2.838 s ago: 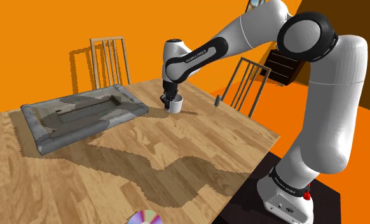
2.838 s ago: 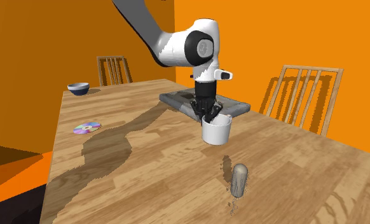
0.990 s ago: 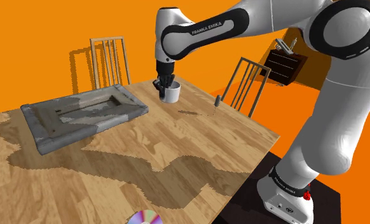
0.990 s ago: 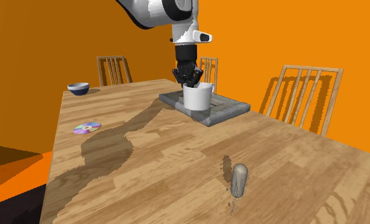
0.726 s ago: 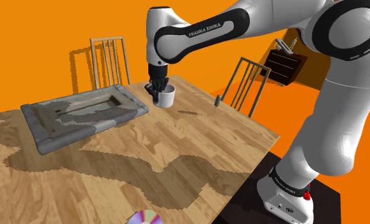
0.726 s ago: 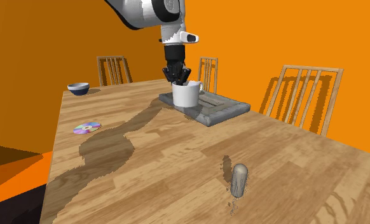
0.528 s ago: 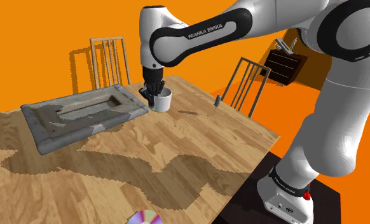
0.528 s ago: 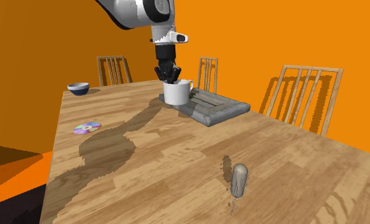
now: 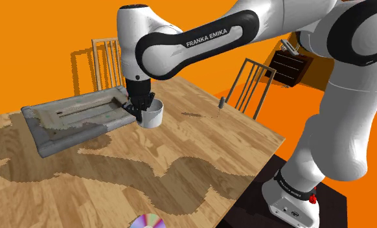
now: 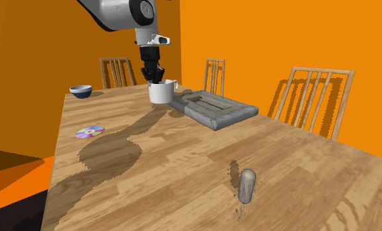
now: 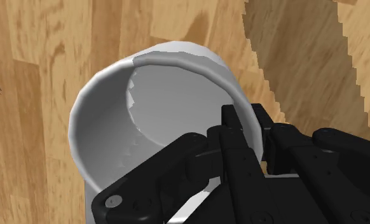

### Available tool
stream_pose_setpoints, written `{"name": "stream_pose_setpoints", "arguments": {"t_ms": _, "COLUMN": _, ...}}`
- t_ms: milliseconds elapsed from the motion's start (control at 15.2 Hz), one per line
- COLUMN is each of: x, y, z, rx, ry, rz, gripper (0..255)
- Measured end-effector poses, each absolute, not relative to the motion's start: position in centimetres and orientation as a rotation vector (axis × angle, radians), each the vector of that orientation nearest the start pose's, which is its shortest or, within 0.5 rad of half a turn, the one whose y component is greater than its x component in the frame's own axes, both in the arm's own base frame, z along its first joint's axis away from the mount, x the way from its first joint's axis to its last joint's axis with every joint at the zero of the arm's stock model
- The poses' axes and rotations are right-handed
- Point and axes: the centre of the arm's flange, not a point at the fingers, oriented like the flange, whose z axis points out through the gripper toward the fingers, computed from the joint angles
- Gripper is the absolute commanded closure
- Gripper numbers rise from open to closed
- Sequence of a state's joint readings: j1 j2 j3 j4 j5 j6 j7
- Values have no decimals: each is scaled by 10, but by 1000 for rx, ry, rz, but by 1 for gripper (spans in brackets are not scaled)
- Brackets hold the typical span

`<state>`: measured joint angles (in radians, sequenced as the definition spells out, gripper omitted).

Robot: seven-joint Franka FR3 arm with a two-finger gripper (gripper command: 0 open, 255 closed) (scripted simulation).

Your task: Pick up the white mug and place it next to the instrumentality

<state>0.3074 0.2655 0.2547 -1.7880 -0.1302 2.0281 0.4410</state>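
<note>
A white mug (image 9: 153, 116) hangs just above the wooden table (image 9: 200, 149), and my gripper (image 9: 142, 107) is shut on its rim. It hovers beside the near end of a grey flat slab (image 9: 77, 116) with raised edges. From the second exterior view the mug (image 10: 161, 92) is under the gripper (image 10: 153, 78), at the slab's (image 10: 212, 109) left end. In the wrist view the fingers clasp the wall of the mug (image 11: 114, 127), one inside and one outside, with the gripper (image 11: 247, 126) on the rim. A small grey upright object (image 10: 247, 186) stands far off near the table's other edge.
A shiny disc (image 10: 90, 132) lies near the table edge, and a blue bowl (image 10: 81, 90) sits at a far corner. Wooden chairs (image 10: 311, 98) line the table's sides. The small grey object (image 9: 221, 102) stands near a chair (image 9: 249, 83). A dark cabinet (image 9: 289, 65) stands on the floor in the background.
The gripper lifted the mug off the table and carried it towards the shoulder view's left, away from the small grey object, to the near end of the grey slab, and lowered it.
</note>
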Motion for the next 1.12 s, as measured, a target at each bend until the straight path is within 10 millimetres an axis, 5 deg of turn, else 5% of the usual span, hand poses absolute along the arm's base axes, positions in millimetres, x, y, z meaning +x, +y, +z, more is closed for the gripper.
{"name": "stream_pose_setpoints", "arguments": {"t_ms": 1122, "x": 467, "y": 529, "z": 413, "rx": -3181, "ry": -273, "rz": -17, "gripper": 255}}
